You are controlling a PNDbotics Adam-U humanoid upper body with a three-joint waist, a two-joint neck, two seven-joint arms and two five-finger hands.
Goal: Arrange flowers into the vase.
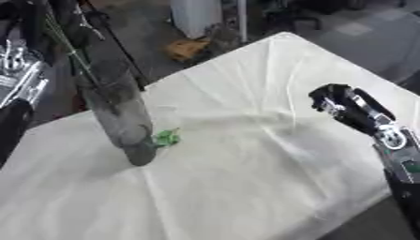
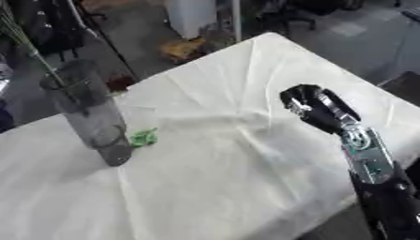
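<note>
Blurring green scrap [image 1: 167,137] beside vase [image 1: 123,117]

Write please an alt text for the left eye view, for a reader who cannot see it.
A tall clear glass vase holding thin green stems stands on the left of a table covered by a white cloth, with a small green leaf piece at its base. The robot's right hand, fingers curled and holding nothing, hovers over the cloth at right, apart from the vase.

Right hand [image 2: 305,106] raised, fingers curled, empty; left hand [image 1: 18,70] unclear.
</note>
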